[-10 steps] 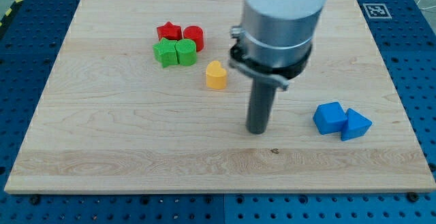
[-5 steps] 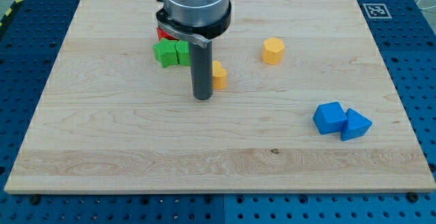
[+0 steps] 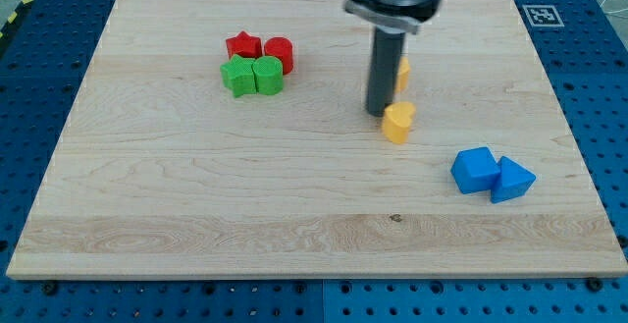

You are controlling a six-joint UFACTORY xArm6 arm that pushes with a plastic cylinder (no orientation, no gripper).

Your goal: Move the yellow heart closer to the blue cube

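yellow heart [image 3: 397, 123] now sits nearer blue cube [image 3: 475, 169], my tip [image 3: 379, 113] touching it.

My tip [image 3: 379, 113] sits just right of the frame's centre on the surface [image 3: 196, 215], touching or nearly touching the upper-left side of the yellow heart [image 3: 397, 123], with a second yellow block [image 3: 402, 72] partly hidden behind my rod. Toward the lower right lie the blue cube [image 3: 476, 169] and, touching its right side, a blue wedge-like block [image 3: 513, 180]. In the upper left, a red star [image 3: 242, 45] and red cylinder [image 3: 280, 52] sit behind a green star [image 3: 236, 75] and a green block [image 3: 267, 74], all clustered together.
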